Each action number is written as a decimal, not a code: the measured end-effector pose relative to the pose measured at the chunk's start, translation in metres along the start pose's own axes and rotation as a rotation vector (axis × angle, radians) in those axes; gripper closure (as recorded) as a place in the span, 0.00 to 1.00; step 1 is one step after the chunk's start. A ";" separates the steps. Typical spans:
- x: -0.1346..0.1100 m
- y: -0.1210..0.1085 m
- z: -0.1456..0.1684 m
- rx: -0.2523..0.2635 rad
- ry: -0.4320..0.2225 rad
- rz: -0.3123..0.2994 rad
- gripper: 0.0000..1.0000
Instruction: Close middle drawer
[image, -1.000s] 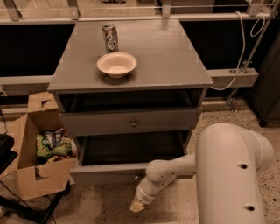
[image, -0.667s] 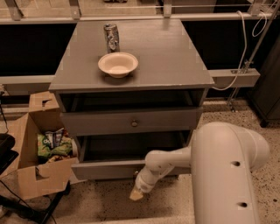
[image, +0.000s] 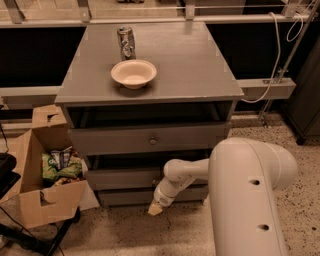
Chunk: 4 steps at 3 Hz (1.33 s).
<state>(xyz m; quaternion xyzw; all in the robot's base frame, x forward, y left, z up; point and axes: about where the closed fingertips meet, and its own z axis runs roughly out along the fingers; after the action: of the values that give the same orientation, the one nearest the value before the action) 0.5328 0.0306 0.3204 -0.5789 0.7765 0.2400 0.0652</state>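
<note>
The grey cabinet (image: 150, 60) has three drawer fronts. The uppermost front (image: 110, 140), with a small round knob (image: 152, 141), stands slightly out under a dark gap. The middle drawer (image: 120, 178) is below it, its front sticking out a little with a dark gap above; its knob shows just left of my arm. The lowest front (image: 125, 196) is just beneath. My gripper (image: 156, 206) is low down in front of the cabinet, against the middle and lowest fronts near their centre. My white arm (image: 250, 195) fills the lower right.
A cream bowl (image: 133, 73) and a can (image: 126, 43) stand on the cabinet top. An open cardboard box (image: 37, 195) holding snack bags (image: 57, 165) sits on the floor to the left of the cabinet. A white cable (image: 277, 55) hangs at the right.
My gripper has moved left and in toward the cabinet. The middle drawer front has gone back in and now sticks out far less than before.
</note>
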 end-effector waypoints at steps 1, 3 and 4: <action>-0.015 -0.021 0.001 0.011 0.004 0.004 1.00; -0.037 -0.050 0.002 0.037 -0.002 0.032 1.00; -0.037 -0.049 0.004 0.033 -0.001 0.032 0.83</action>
<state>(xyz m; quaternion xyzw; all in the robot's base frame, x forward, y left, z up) 0.5890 0.0536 0.3162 -0.5651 0.7896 0.2282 0.0713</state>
